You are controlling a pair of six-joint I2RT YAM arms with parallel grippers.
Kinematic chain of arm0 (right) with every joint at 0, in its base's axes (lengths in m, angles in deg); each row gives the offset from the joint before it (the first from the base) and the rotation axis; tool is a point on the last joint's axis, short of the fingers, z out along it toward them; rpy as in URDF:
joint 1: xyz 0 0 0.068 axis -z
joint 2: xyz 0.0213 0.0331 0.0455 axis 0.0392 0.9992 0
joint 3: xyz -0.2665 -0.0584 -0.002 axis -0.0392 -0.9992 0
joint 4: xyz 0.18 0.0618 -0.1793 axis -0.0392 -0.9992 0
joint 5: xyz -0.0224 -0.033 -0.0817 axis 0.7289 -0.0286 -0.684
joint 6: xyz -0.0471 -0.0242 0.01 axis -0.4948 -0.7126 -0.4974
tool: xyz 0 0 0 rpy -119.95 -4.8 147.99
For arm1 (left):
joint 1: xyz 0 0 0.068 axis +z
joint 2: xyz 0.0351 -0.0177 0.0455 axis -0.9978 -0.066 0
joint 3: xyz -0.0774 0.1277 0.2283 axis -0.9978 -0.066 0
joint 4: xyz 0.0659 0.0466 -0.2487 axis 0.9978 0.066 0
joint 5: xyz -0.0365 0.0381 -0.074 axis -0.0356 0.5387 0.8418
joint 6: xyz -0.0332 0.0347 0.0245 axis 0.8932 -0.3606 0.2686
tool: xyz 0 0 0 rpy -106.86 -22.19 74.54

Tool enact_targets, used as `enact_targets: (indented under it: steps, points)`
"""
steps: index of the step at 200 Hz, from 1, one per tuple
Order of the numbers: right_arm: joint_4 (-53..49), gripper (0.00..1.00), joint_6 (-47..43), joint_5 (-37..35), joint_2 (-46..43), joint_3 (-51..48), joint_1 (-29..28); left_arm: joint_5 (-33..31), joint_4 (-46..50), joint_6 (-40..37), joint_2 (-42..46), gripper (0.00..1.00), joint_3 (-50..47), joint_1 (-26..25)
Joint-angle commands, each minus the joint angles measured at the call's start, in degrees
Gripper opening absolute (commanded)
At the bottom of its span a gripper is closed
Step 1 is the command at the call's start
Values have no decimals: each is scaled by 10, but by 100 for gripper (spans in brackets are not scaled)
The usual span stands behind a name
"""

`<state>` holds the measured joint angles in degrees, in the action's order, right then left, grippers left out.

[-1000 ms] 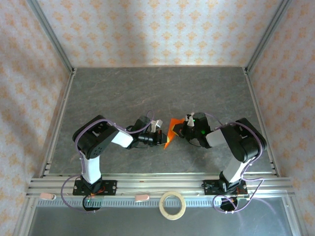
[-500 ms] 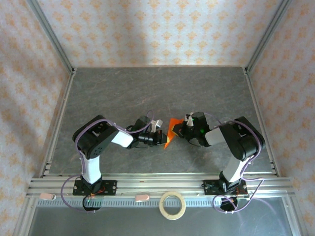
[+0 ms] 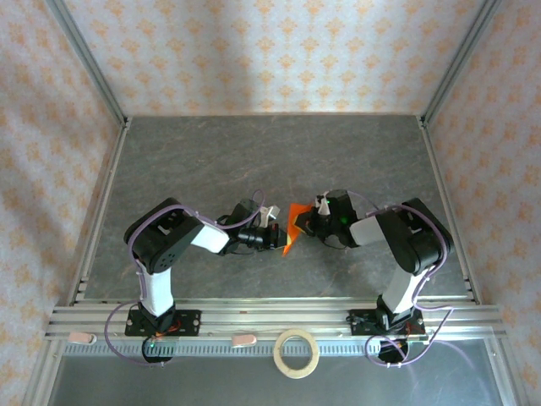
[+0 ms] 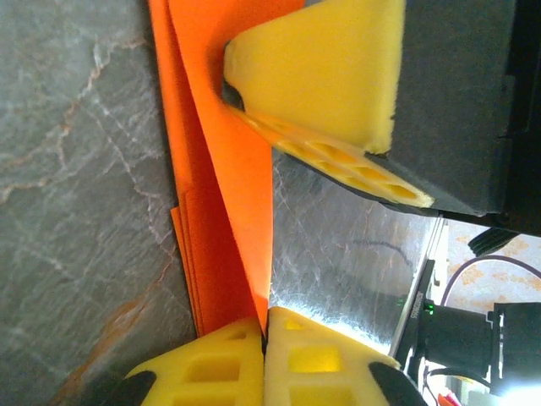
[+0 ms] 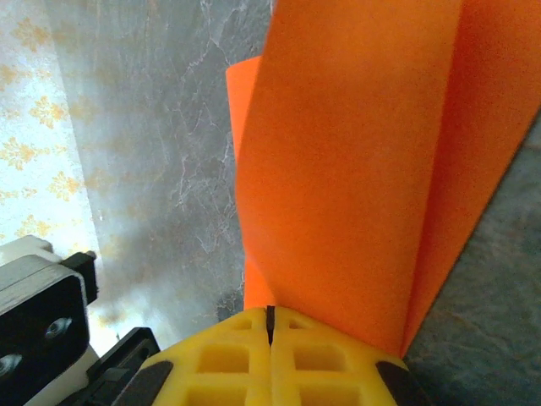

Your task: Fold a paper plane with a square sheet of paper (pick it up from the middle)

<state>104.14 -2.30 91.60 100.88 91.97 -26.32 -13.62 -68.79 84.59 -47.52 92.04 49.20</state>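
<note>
The paper plane (image 3: 292, 227) is a folded, pointed piece of bright orange paper, held off the grey table between my two grippers. My left gripper (image 3: 282, 241) comes in from the left and is shut on the paper's lower tip. In the left wrist view its yellow pads (image 4: 265, 338) pinch that tip, and the folded layers (image 4: 224, 169) run up to the other gripper's yellow fingers (image 4: 330, 76). My right gripper (image 3: 307, 222) is shut on the opposite side. In the right wrist view the orange sheet (image 5: 355, 169) fans out from between its closed jaws (image 5: 270, 320).
A pale tape ring (image 3: 297, 353) lies on the near rail between the arm bases. Aluminium posts and wallpapered walls (image 3: 270, 51) close in the grey table (image 3: 254, 161) on three sides. Both arms are bent inward near the table's front half.
The right wrist has shifted slightly toward the left arm. The paper stays pinched between both grippers in about the same place.
</note>
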Motion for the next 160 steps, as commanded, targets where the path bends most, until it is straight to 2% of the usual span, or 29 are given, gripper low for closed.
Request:
enact_targets:
  steps: [1,23,44,75,122,148,160]
  points:
    - [-87,0,-35,-81,28,1,1,-45,60,-36,9,14,-3,-3]
    - [-90,0,-38,-82,32,1,-1,-45,74,-47,34,21,-8,-3]
    - [-91,0,-40,-81,35,1,-2,-46,87,-58,61,23,-14,-3]
    - [-93,0,-41,-80,37,2,-2,-33,76,-60,75,15,-21,-4]
    - [-96,0,-45,-80,40,2,-2,-7,64,-64,69,21,-14,-8]
    - [-96,0,-45,-81,39,-1,-2,-1,62,-63,60,21,-8,-8]
    - [-95,0,-44,-81,39,-2,-2,3,62,-65,53,14,-6,-9]
